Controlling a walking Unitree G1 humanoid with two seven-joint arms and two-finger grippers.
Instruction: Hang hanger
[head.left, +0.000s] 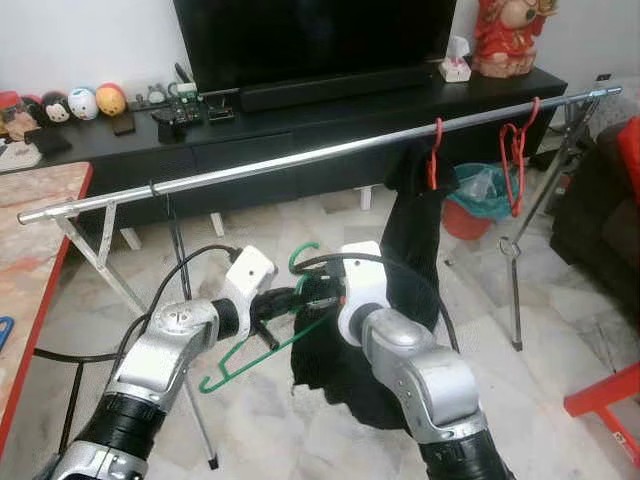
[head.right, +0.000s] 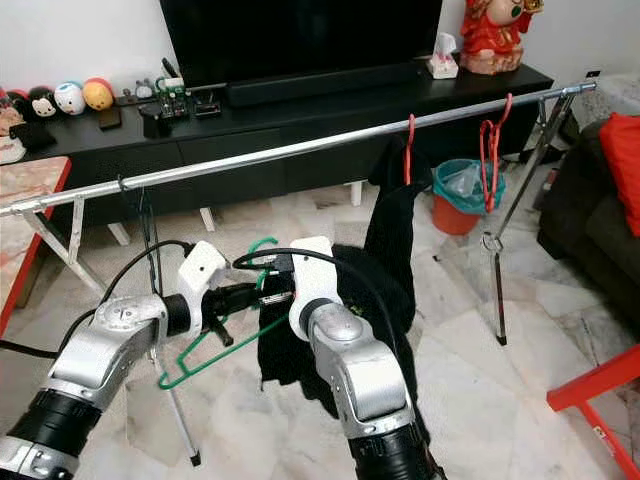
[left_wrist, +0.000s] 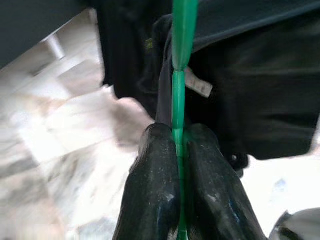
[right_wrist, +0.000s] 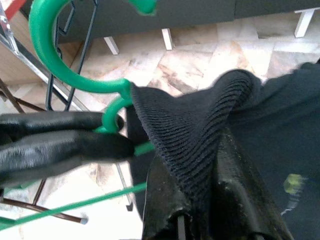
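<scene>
In the head view's lower centre the left tool (head.left: 285, 300) and right tool (head.left: 318, 291) meet below the rail (head.left: 300, 158), dressing unfinished, hanging left; the left wrist view shows fingers (left_wrist: 160, 195) clamping the green hanger (left_wrist: 178, 90); the right wrist view shows its tool pinching the black garment (right_wrist: 200, 135).

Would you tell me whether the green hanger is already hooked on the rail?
No, the green hanger is held below the rail by the left gripper.

Both silver arms reach forward, left pincer (head.left: 283, 303) and right pincer (head.left: 322, 292) clamped tight, tips nearly meeting.
</scene>
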